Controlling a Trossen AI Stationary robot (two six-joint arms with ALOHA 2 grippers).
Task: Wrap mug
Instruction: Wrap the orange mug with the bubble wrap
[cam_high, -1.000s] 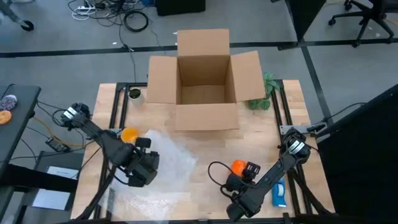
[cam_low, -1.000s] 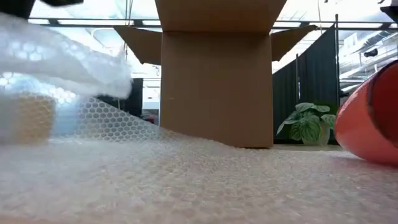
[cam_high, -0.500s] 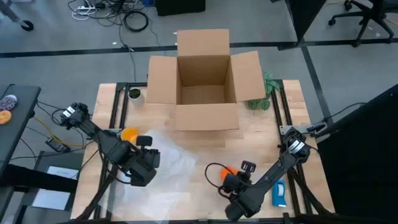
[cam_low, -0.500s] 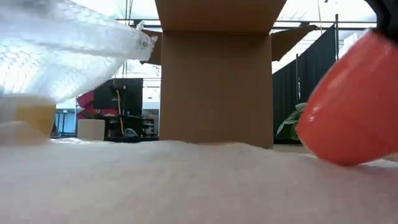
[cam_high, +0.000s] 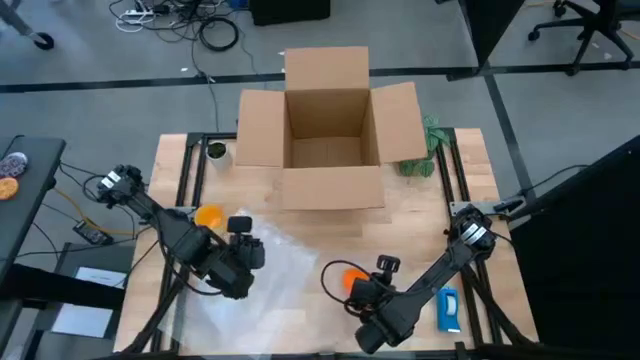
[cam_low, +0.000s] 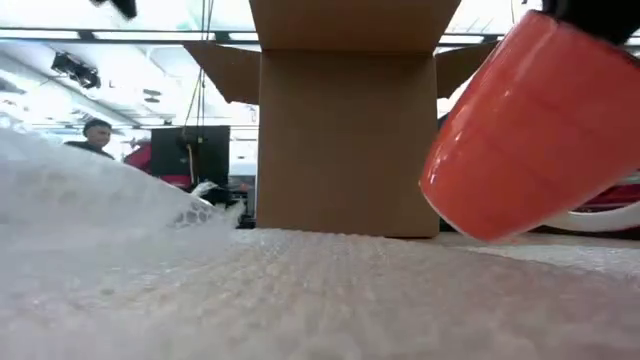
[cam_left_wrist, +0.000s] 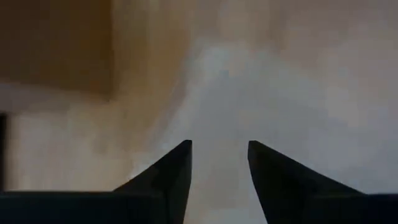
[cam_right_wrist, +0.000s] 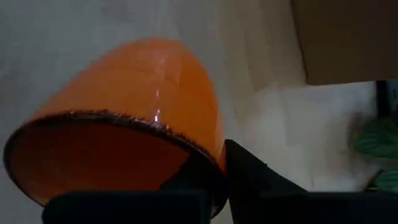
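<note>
The mug hangs tilted above the near right part of the desk, clear of the surface, as the low view shows it lifted over the bubble wrap. The right pincer has it by the rim, one finger inside the mouth and one outside, closed on the wall. The sheet of bubble wrap lies spread across the near middle of the desk, in front of the open cardboard box.

The left pincer hovers low over the sheet's left part, its fingers a little apart with nothing visibly between them. A flat blue-and-white object lies near the right edge, beside the right arm.

The step in hand looks like carrying the mug onto the wrap. The next move likely calls for setting it down well inside the sheet, letting go of the rim, and leaving enough loose wrap on each side for folding over.
</note>
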